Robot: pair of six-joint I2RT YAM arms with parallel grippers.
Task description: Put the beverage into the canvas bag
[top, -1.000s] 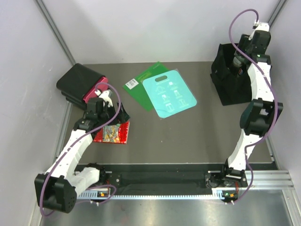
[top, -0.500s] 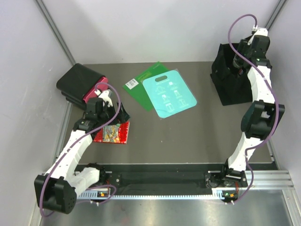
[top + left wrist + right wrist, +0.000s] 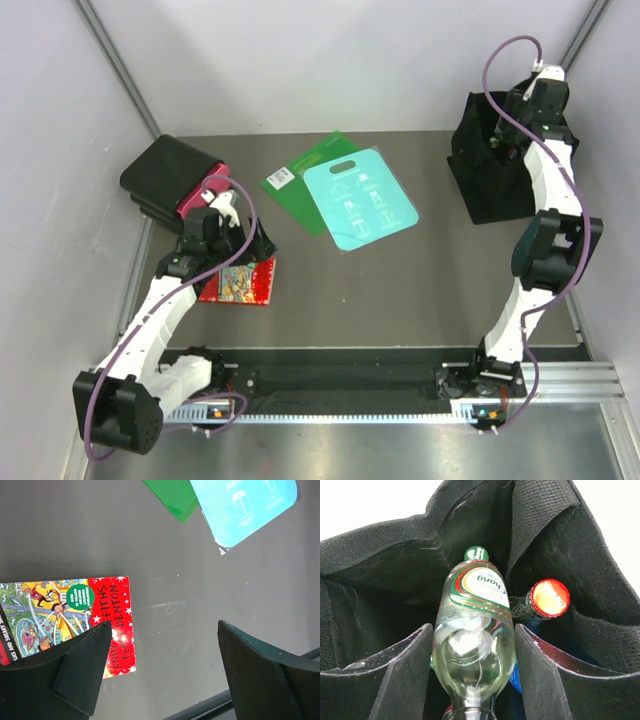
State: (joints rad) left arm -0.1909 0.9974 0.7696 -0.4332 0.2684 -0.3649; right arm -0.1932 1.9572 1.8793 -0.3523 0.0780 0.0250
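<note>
A dark grey bench top with a dull sheen is closed in by plain white walls: a back wall along the far edge, a left wall and a right wall along the sides. Slim metal posts rise at the two far corners, and a black rail runs along the near edge with a sheet of brushed metal in front of it. The light is soft and even.

The canvas bag, black and floppy, stands open-mouthed at the far right corner of the desk. Down inside it is the beverage, a clear bottle with a Chang label and green cap, clamped in the right gripper.
</note>
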